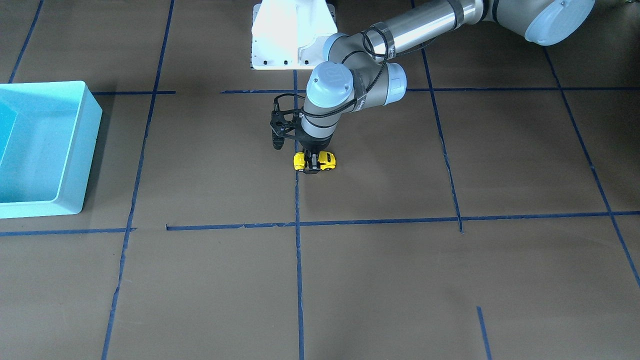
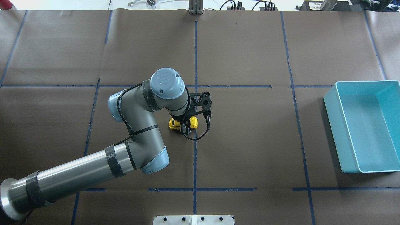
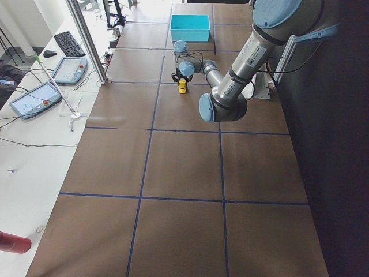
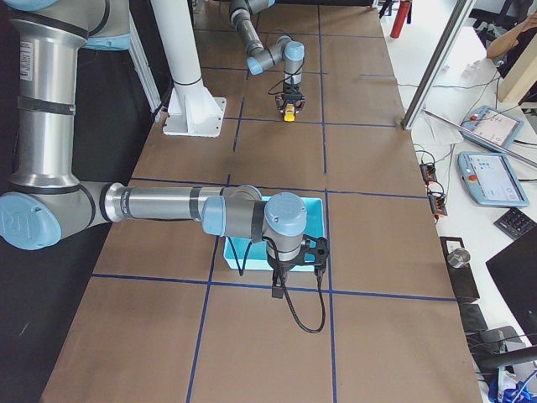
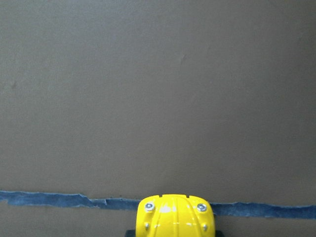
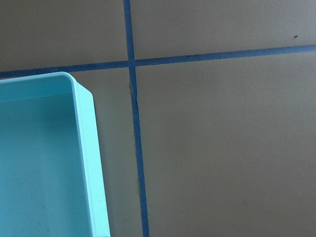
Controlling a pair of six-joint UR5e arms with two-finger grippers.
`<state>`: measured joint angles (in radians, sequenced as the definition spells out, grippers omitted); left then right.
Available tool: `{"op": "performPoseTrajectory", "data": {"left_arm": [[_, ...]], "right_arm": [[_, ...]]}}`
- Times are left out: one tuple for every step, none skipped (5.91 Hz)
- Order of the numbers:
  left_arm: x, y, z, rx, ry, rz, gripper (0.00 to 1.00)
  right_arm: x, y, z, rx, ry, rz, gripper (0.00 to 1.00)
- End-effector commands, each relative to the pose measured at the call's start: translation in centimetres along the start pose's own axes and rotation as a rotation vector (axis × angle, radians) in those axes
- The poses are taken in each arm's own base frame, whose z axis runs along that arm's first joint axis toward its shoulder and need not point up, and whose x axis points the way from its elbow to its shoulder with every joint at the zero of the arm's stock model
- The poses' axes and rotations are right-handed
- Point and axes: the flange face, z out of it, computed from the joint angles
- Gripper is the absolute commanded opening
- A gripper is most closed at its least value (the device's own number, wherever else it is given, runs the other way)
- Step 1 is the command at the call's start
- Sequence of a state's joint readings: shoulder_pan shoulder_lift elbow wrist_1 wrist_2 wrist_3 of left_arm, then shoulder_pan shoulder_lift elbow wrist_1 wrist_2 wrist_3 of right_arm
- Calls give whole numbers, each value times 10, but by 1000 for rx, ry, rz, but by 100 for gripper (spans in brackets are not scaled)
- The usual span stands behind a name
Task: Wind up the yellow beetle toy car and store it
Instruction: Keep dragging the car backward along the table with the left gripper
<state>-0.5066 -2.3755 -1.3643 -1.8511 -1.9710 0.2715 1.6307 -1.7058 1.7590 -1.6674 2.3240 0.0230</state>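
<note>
The yellow beetle toy car [image 1: 327,160] rests on the brown table near its middle, beside a blue tape line. My left gripper [image 1: 312,167] points straight down over it, fingers clasped across the car's mid-body, shut on it. From overhead the car [image 2: 173,124] pokes out on both sides of the gripper [image 2: 186,128]. The left wrist view shows only one rounded end of the car [image 5: 175,215] at the bottom edge. My right gripper [image 4: 275,294] hangs beside the teal bin, seen only from the side, and I cannot tell its state.
An empty teal bin [image 2: 331,125] sits at the table's right end; its rim [image 6: 89,163] fills the lower left of the right wrist view. The white robot base [image 1: 292,35] stands behind the car. Blue tape lines grid the brown table.
</note>
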Motion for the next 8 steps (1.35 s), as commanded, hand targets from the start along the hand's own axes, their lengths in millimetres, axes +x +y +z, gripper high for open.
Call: {"op": "performPoseTrajectory", "data": {"left_arm": [[0,17,-3,1,-6,-4,0],[0,24,-5,-1,-8,-5,0],[0,31,-6,2,-11,-4,0],[0,36,-6,1,-12,-5,0],[1,40,-4,6,-14,-2,0],[2,45,-4,6,-14,-2,0],[3,52,-7,12,-16,-1,0],[1,61,-11,16,-23,-4,0]], "right_arm": [[-1,-1,-1,3,0,-2,100],[-1,-1,-1,4,0,-4,100],[-2,-1,-2,4,0,-4,100],[-2,-1,-2,5,0,-5,100],[-2,-1,-2,5,-2,-5,100],[-2,-1,-2,5,-2,-5,100],[-2,-1,-2,6,-2,-6,100],[-2,-1,-2,6,-2,-6,100]]}}
